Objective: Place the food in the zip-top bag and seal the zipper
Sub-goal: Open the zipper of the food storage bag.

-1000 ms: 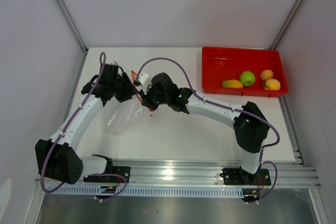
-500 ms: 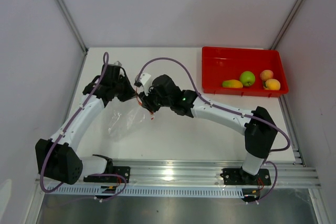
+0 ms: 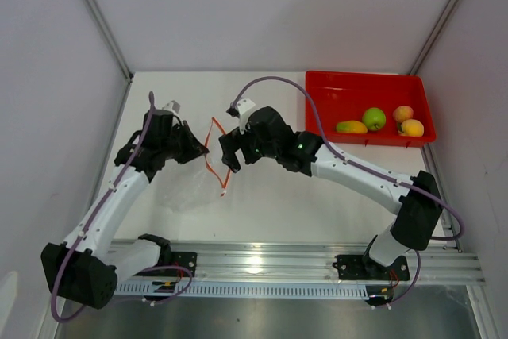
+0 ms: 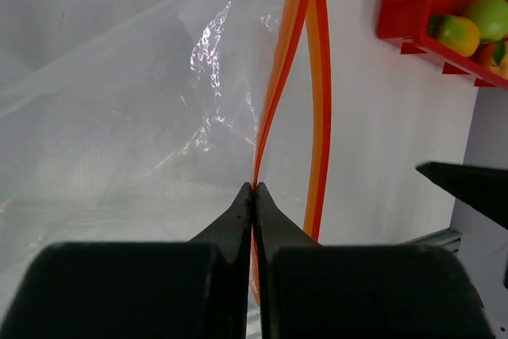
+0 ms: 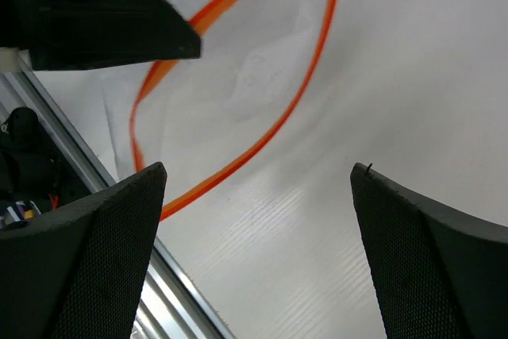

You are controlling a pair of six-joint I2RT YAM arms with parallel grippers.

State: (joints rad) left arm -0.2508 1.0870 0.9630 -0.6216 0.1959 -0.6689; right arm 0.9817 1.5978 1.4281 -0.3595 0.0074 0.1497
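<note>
The white worktop (image 3: 317,196) carries everything, and a red rectangular plastic tray (image 3: 317,97) sits at its far right corner. A clear, floppy plastic zip-top bag (image 3: 184,192) lies crumpled at left centre, well apart from the tray, with its mouth turned toward the middle of the worktop. The left tool (image 3: 196,151) has its fingers pressed together, pinching one side of the bag's mouth. The right tool (image 3: 226,156) stands just beside the other side of the mouth with its fingers spread wide and nothing between them. All the food rests in the tray by its near wall: a round green apple (image 3: 374,118), an oblong yellow-green mango (image 3: 351,126) just left of it, and two round orange-yellow peach-like fruits (image 3: 403,113) (image 3: 412,127) to its right. The thin orange-red plastic zipper strip (image 3: 208,152) is unsealed. Its two halves bow apart into a narrow loop between the tools, and in the left wrist view the free half (image 4: 317,101) runs just beside the pinched one
</note>
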